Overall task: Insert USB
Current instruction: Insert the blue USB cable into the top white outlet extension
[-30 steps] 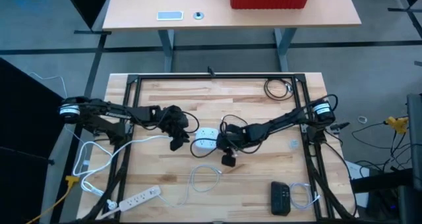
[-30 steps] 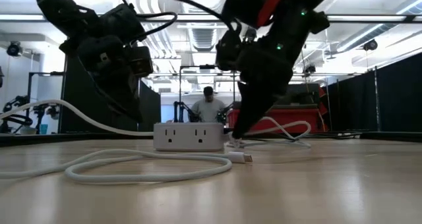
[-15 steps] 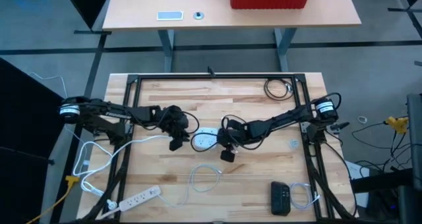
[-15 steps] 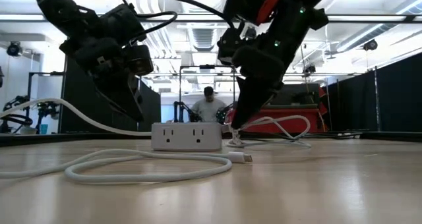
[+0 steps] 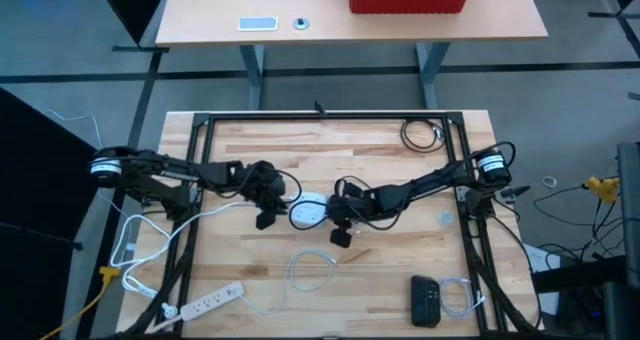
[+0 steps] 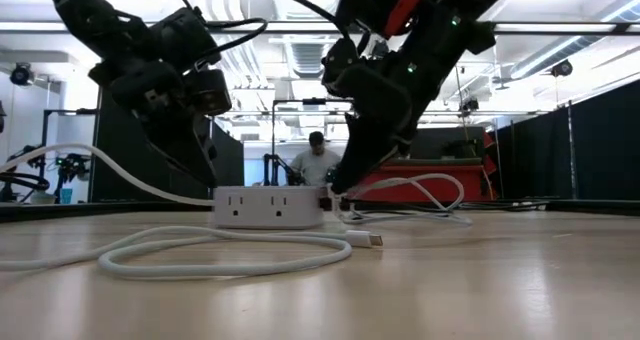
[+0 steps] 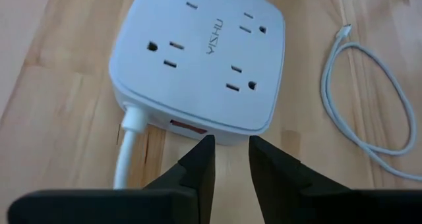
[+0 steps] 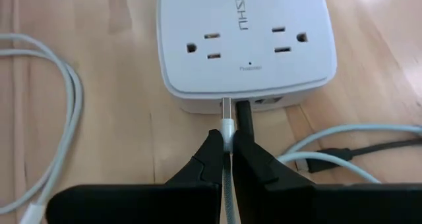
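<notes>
White plastic marks the power strip [image 5: 309,211], which is laid flat near the middle of the wooden table [image 5: 380,280], between the two grippers. The right gripper [image 8: 225,147] is clamped on the white USB plug [image 8: 226,122], whose metal tip is held right at the strip's side face, beside a black plug [image 8: 243,115] already seated there; whether the tip has entered a port cannot be told. The left gripper [image 7: 228,159] is positioned at the opposite side of the strip, its fingers only narrowly parted and nothing held between them, close to the strip's thick white cord [image 7: 126,151]. A loose white cable [image 6: 230,250] is looped on the table in front of the strip.
</notes>
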